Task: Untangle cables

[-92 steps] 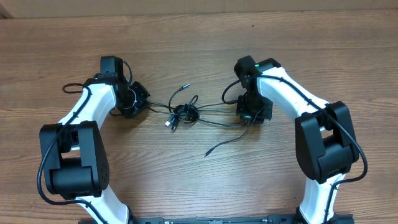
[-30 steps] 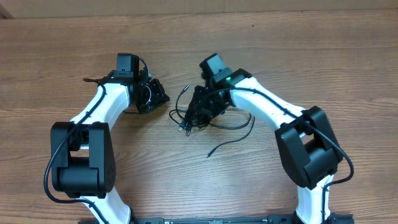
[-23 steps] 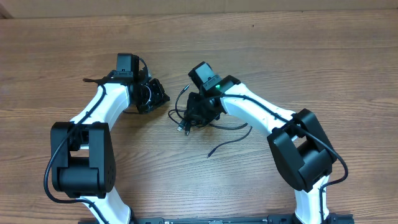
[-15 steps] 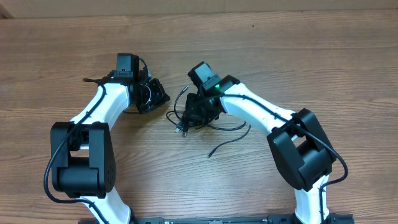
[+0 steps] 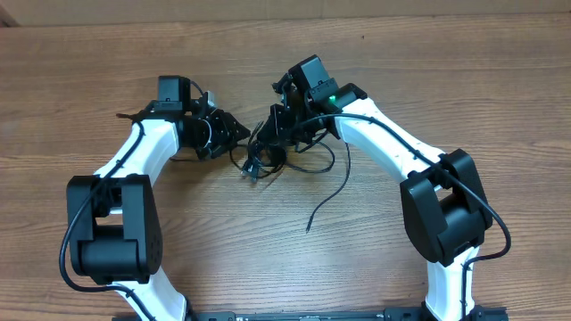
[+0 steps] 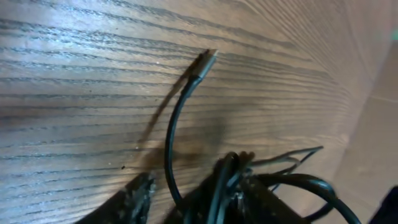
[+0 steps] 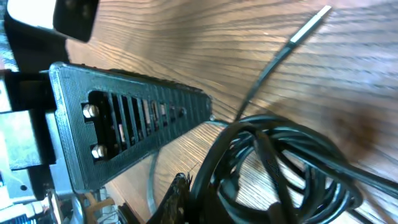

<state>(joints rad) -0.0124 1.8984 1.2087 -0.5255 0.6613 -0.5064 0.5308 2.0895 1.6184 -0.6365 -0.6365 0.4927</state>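
The wooden counter (image 5: 98, 53) fills the overhead view. My left arm (image 5: 143, 156) and right arm (image 5: 393, 147) both bend inward toward its middle.

My right tool (image 5: 284, 127) sits over the top of the cables (image 5: 268, 159). In the right wrist view my left tool's broad slotted finger (image 7: 124, 118) runs across the upper left. The coil of cables (image 7: 280, 155) is at the right tool's own fingertips at the bottom edge. The coil casts a shadow on the wood below it, and I read this tool as clenched on the cables.

My left tool (image 5: 234, 134) reaches in from the other side, just at the left edge of the tangle. In the left wrist view its fingertips (image 6: 140, 193) stand at the bottom edge with several strands of cable (image 6: 233, 180) between them. I cannot tell whether they press on the strands or stand released around them.

The cables make a small knot of loops between the two tools. One long loose strand (image 5: 332, 183) curves away from it toward my base. A short strand rises from the knot and ends in a metal plug (image 6: 205, 62) close to the counter.
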